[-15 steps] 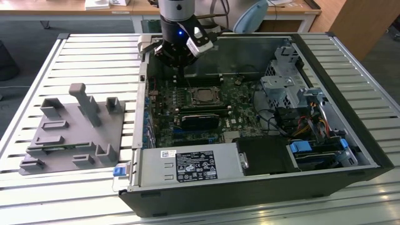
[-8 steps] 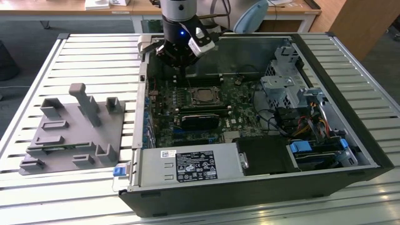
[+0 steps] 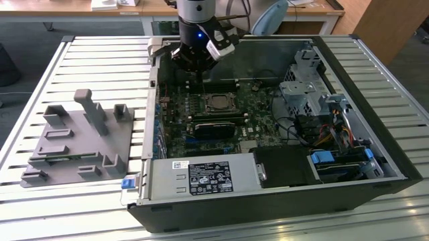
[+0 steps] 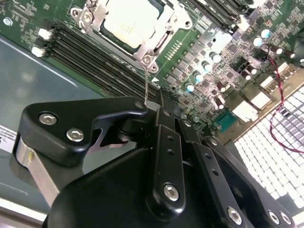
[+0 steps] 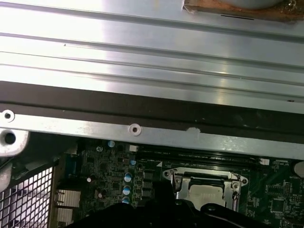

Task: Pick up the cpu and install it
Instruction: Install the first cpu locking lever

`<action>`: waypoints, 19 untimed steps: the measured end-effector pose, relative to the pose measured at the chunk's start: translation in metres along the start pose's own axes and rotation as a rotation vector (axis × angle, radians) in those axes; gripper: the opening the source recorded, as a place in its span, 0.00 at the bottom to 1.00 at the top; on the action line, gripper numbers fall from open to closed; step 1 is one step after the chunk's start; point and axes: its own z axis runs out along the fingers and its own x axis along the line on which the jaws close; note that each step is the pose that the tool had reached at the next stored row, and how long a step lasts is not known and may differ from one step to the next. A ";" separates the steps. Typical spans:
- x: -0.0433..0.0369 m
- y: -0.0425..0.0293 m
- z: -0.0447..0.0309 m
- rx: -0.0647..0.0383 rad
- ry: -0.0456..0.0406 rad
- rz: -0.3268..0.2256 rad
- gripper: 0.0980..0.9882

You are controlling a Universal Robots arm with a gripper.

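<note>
The cpu [image 3: 218, 102] lies flat in its socket on the green motherboard [image 3: 258, 128], inside the open computer case, with the socket's metal frame around it. Both wrist views show its silver-grey top, the cpu [image 4: 127, 23] and the cpu [image 5: 207, 193]. My gripper [image 3: 199, 70] hangs above the board just behind the socket. In the second wrist view the gripper [image 4: 164, 95] has its fingers drawn together with nothing broad between them. A thin metal rod [image 4: 145, 80] rises from the socket's corner to the fingertips. Whether it is gripped I cannot tell.
A grey fixture plate [image 3: 74, 145] with upright posts lies at the exterior view's left, a green memory stick [image 3: 64, 159] on it. Around the board stand the case walls [image 3: 362, 75], a power supply [image 3: 201, 178], a drive cage [image 3: 302, 95] and loose cables [image 3: 332, 133].
</note>
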 end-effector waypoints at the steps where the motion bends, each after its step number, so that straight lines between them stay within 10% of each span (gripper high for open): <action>1: -0.0010 -0.0001 0.0000 0.000 0.0000 0.000 0.01; 19: -0.0149 -0.0013 0.0010 0.002 0.0006 0.006 0.01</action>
